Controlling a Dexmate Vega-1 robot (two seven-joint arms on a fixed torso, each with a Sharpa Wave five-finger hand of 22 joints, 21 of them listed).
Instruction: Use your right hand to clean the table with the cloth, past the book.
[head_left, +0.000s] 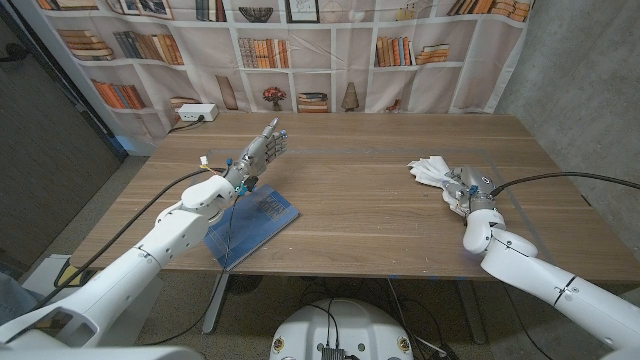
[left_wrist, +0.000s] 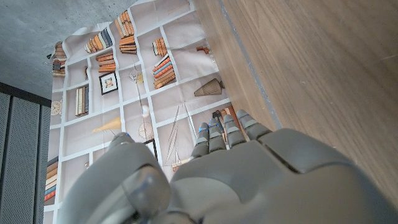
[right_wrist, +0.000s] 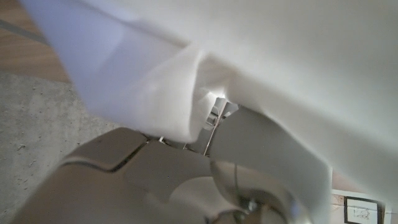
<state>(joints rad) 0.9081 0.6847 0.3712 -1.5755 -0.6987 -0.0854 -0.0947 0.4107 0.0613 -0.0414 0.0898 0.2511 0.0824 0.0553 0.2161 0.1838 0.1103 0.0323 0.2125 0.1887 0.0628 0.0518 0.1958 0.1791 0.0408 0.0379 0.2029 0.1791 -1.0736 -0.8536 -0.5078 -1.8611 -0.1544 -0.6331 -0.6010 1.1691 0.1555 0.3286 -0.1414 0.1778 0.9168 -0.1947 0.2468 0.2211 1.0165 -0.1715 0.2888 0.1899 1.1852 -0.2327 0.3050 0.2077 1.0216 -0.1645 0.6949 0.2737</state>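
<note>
A white cloth (head_left: 431, 170) lies bunched on the right side of the wooden table (head_left: 370, 190). My right hand (head_left: 462, 188) is on its near end and grips it; in the right wrist view the cloth (right_wrist: 261, 62) drapes over my right hand (right_wrist: 186, 180). A blue book (head_left: 252, 225) lies at the table's front left, one corner past the edge. My left hand (head_left: 262, 150) is raised above the table behind the book, fingers straight and together, holding nothing. The left wrist view has the palm side of that left hand (left_wrist: 249, 174) with fingers together.
A bookshelf-print backdrop (head_left: 300, 50) hangs behind the table. A white power strip (head_left: 196, 114) sits at the far left corner. Cables run along both arms. A strip of tape (head_left: 500, 170) marks the table near the cloth.
</note>
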